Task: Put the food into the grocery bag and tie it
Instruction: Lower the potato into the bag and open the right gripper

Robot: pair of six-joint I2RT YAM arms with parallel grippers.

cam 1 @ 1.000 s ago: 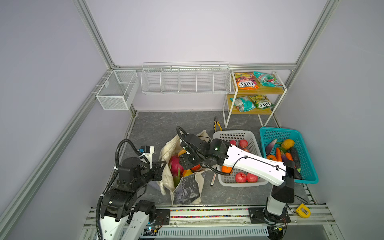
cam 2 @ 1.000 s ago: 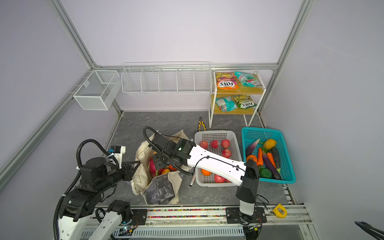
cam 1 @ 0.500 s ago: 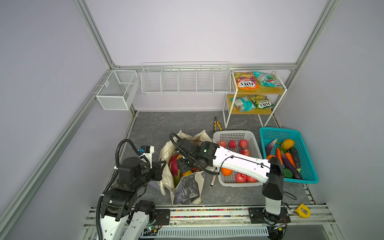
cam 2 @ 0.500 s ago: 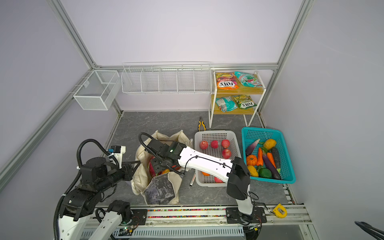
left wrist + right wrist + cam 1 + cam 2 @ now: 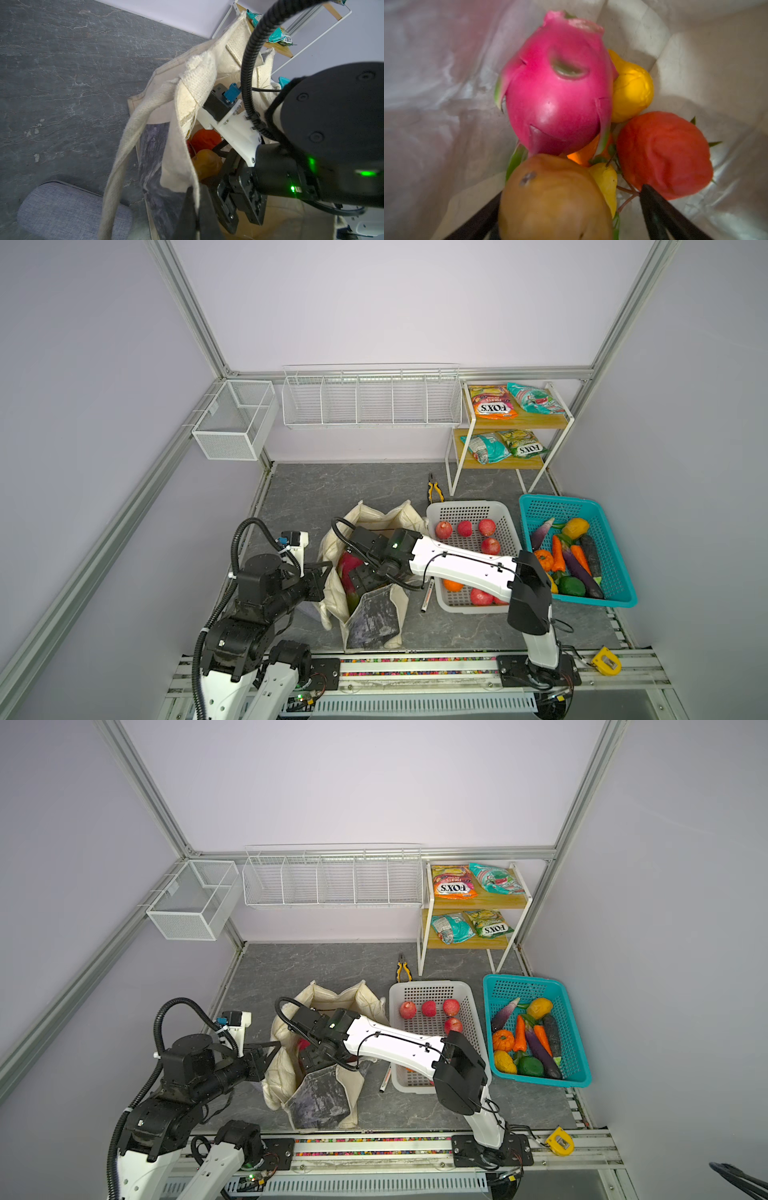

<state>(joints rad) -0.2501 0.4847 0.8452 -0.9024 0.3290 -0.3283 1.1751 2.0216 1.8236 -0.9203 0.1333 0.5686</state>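
The cream grocery bag stands open on the grey floor, marbled panel toward the rail. My left gripper is shut on the bag's rim cloth and holds the mouth apart. My right gripper reaches down inside the bag, open. A brownish-orange fruit lies blurred between its fingers, clear of one of them. Below it lie a magenta dragon fruit, a yellow citrus and a red-orange crinkled fruit. An orange FOX'S packet and a teal packet lie on the shelf.
A white perforated basket with red fruits stands right of the bag, under my right arm. A teal basket of vegetables is farther right. Pliers and a pen lie on the floor. A grey cushion sits beside the bag.
My right gripper has moved left and down from the bag's mouth into the bag with the orange fruit, and its jaws have opened. The left arm has not moved.
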